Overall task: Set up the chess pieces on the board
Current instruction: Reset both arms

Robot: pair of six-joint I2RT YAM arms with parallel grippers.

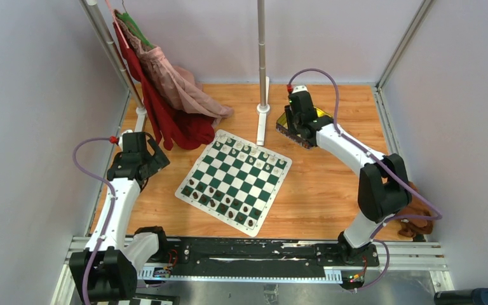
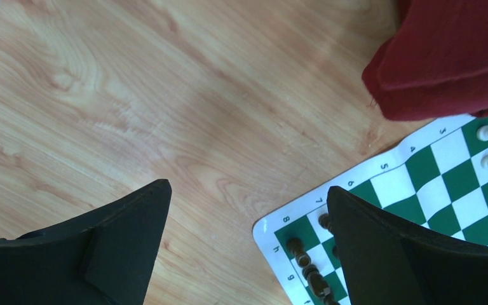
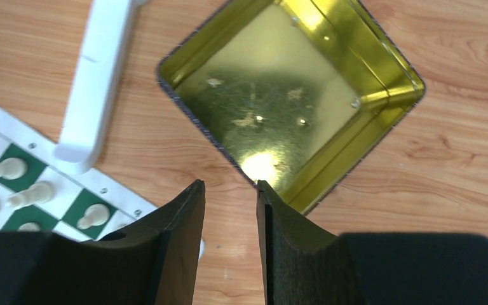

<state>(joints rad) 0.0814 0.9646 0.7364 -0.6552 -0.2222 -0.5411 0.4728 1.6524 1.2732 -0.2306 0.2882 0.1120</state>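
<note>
Large flat green-and-white checked board mat (image 1: 235, 179) is lying skewed at the middle of the pale wooden tabletop (image 2: 133, 95), tiny cream chess pieces (image 1: 249, 152) standing along its far rows and dark brown chess pieces (image 1: 221, 202) along its near rows. Left gripper (image 2: 248, 187) is hanging over bare wood just beside the board's dark-piece corner — jaws spread wide, nothing between them. Right gripper (image 3: 230, 184) is hovering at the rim of a square gold-coloured metal tin (image 3: 273, 95) near the board's far corner — fingers standing slightly apart, gripping nothing.

Green-white board (image 1: 236, 180) flat, angled — cream pieces (image 1: 254, 153) far rows, dark pieces (image 1: 227, 201) near rows.
</note>
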